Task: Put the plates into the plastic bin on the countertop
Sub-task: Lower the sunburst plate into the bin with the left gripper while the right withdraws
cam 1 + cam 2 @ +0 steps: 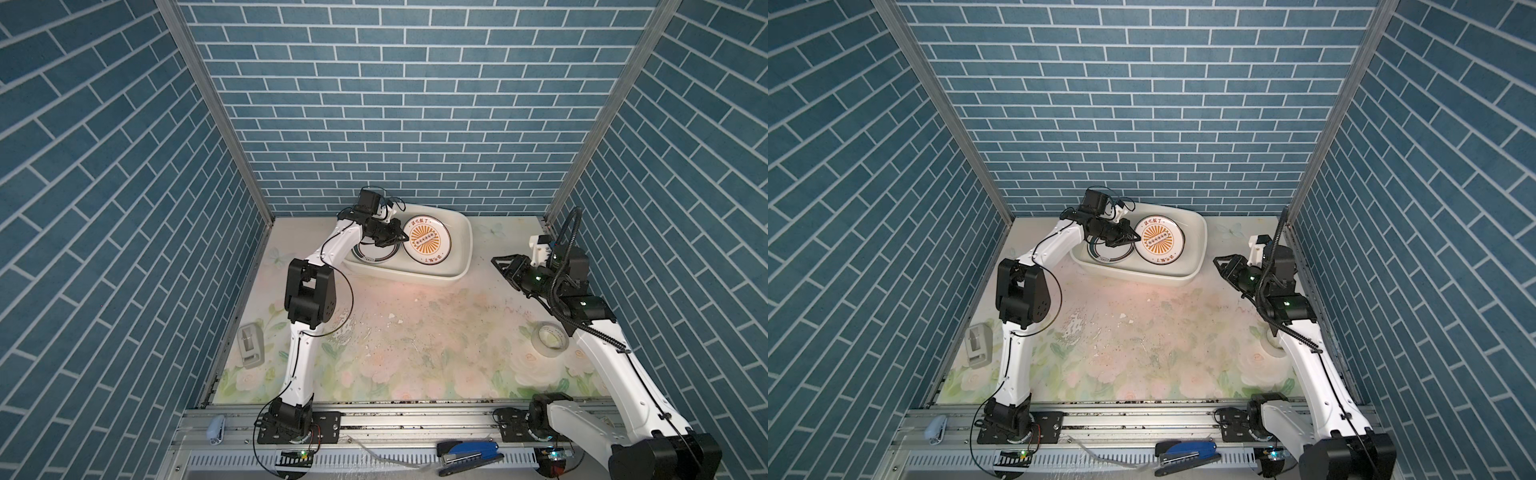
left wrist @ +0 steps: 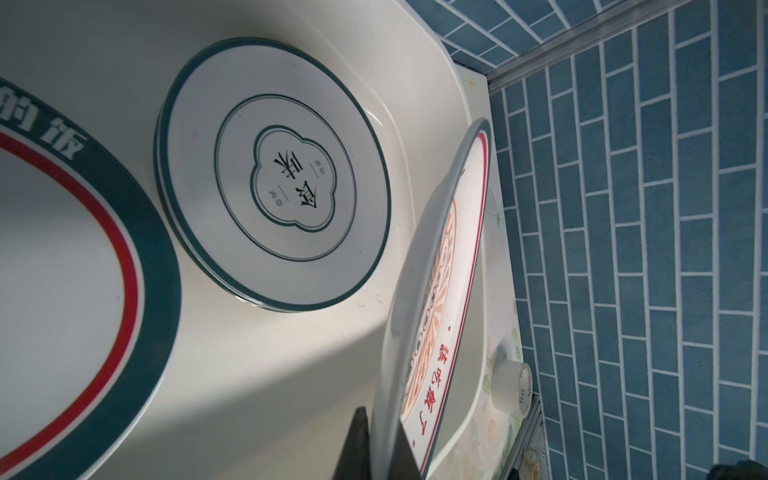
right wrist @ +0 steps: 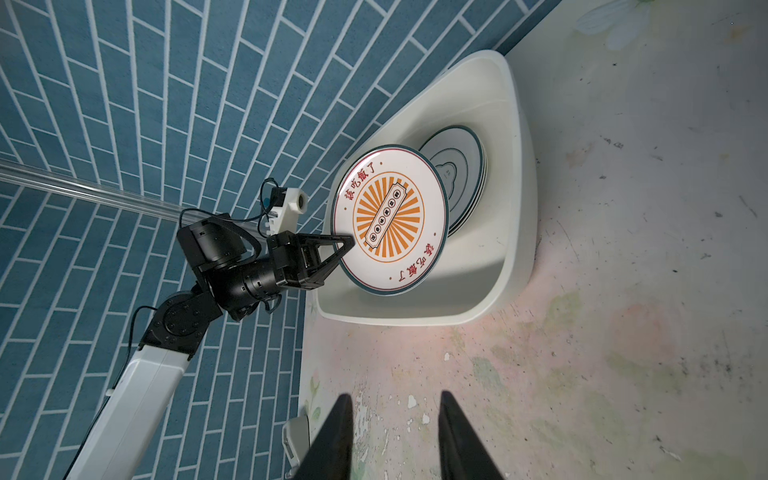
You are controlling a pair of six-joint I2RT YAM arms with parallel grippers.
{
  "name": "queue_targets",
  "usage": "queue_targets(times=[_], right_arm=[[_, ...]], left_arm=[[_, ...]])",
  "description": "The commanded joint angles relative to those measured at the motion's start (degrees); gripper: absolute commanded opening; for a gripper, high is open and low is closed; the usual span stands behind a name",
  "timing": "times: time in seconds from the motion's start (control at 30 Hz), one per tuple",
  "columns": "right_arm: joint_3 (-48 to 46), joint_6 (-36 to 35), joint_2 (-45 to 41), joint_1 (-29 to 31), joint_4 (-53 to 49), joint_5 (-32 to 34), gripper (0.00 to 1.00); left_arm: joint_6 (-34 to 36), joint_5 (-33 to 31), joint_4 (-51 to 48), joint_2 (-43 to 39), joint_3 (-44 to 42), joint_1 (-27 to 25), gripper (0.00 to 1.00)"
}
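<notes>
My left gripper [image 1: 404, 237] [image 2: 380, 424] is shut on the rim of an orange-sunburst plate [image 1: 429, 240] [image 1: 1163, 240] [image 3: 390, 220]. It holds the plate tilted over the right half of the cream plastic bin [image 1: 467, 232] [image 3: 511, 187]. Under it in the bin lies a stack of plates with a clover emblem [image 2: 274, 183] [image 3: 461, 174]. A plate with green and red rings [image 1: 374, 258] [image 2: 62, 270] lies in the bin's left half, partly hidden by the arm. My right gripper [image 1: 496, 264] [image 3: 395, 403] hangs open and empty over the floral countertop [image 1: 415, 332], right of the bin.
A tape roll [image 1: 549, 338] lies on the countertop under the right arm. A grey tape dispenser [image 1: 250, 345] stands at the left edge. A blue stapler [image 1: 469, 455] rests on the front rail. Brick-patterned walls close in the back and both sides.
</notes>
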Motion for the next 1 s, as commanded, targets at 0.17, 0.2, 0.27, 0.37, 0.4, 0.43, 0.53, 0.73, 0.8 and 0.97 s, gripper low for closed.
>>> queue_targets(times=[0.17,0.2,0.27,0.37,0.4,0.43,0.53,0.73,0.8,0.97], right_arm=[[-1.38,2.31,-1.43,-0.06,-3.42,2.53,0.35],[-1.3,2.32,-1.23,-0.01,-3.46,2.63,0.35],[-1.21,2.39,-0.71,-0.09,-3.53,2.8,0.35],[-0.87,2.36,0.16,-0.08,-3.67,2.89,0.35],[-0.86,2.32,0.35,-0.07,-3.76,2.98,0.35],[-0.86,2.32,0.66,-0.03,-3.74,3.07,0.35],[-0.61,2.22,1.44,-0.1,-3.72,2.99,0.35],[-0.42,2.14,2.43,-0.05,-3.43,2.97,0.35],[-0.42,2.1,2.62,-0.1,-3.17,2.86,0.35],[-0.76,2.14,3.02,-0.06,-2.48,2.64,0.35]], left_arm=[[-6.51,-0.62,7.89,7.33,8.03,1.84,0.0],[-6.93,-0.62,8.07,8.45,9.11,1.83,0.0],[-7.43,-1.33,8.0,10.32,11.27,1.91,0.0],[-8.02,-2.09,8.34,12.55,13.55,1.97,0.0],[-8.04,-2.48,8.27,13.27,14.2,1.95,0.0],[-8.15,-2.74,8.15,13.87,14.84,1.97,0.0],[-8.67,-2.6,8.4,15.29,15.89,2.0,0.0],[-9.27,-2.56,8.93,16.51,16.11,2.07,0.0],[-9.45,-2.47,9.15,16.61,16.14,2.01,0.0],[-10.11,-2.66,9.08,16.82,16.03,2.0,0.0]])
